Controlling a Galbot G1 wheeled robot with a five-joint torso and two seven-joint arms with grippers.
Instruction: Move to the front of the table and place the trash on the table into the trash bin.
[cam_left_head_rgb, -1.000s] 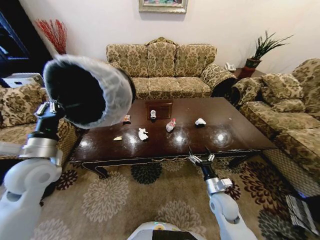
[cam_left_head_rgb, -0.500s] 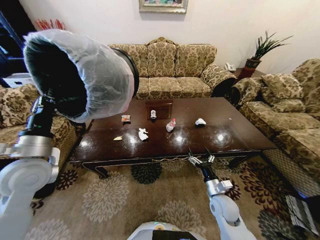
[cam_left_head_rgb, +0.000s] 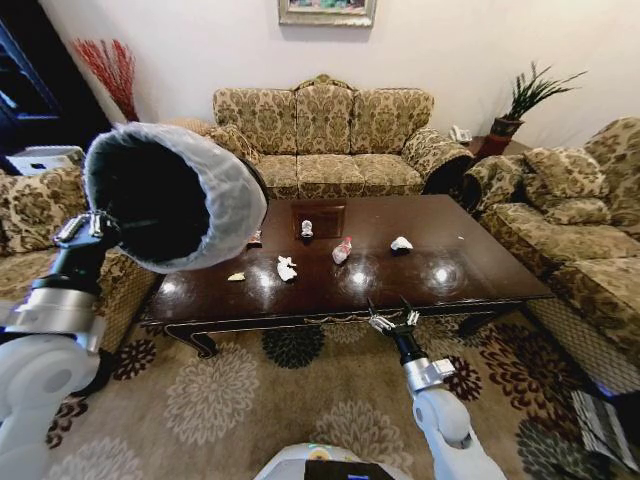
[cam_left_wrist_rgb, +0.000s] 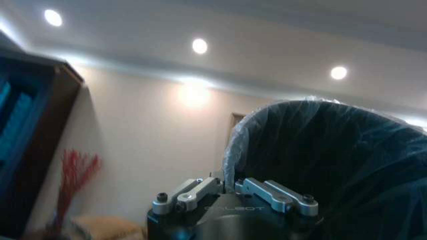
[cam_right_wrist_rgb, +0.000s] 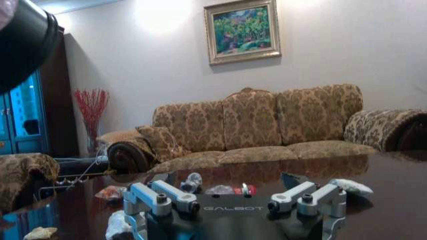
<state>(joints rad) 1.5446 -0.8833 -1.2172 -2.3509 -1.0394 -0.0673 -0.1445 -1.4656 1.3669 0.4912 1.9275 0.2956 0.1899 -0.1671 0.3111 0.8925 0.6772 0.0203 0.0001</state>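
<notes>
My left gripper (cam_left_head_rgb: 88, 228) holds the trash bin (cam_left_head_rgb: 170, 195) up in the air, tipped on its side over the table's left end, its white-lined mouth facing me. In the left wrist view the gripper (cam_left_wrist_rgb: 233, 192) is shut on the bin's rim (cam_left_wrist_rgb: 280, 115). On the dark table (cam_left_head_rgb: 470, 275) lie a red-capped bottle (cam_left_head_rgb: 342, 250), a small crushed bottle (cam_left_head_rgb: 306, 229), two white tissues (cam_left_head_rgb: 286, 268) (cam_left_head_rgb: 401, 243), a yellowish scrap (cam_left_head_rgb: 235, 277) and a snack packet (cam_left_head_rgb: 254, 238) half behind the bin. My right gripper (cam_left_head_rgb: 388, 320) is open at the table's front edge, empty.
Patterned sofas stand behind the table (cam_left_head_rgb: 322, 135), to its right (cam_left_head_rgb: 570, 230) and to its left (cam_left_head_rgb: 35, 215). A potted plant (cam_left_head_rgb: 520, 100) sits at the back right. Floral carpet (cam_left_head_rgb: 250, 400) lies between me and the table. The right wrist view faces the bottle (cam_right_wrist_rgb: 230, 189) across the tabletop.
The left arm swung the bin up high half a second ago and has lowered it back. The right gripper has shifted slightly left along the table's front edge.
</notes>
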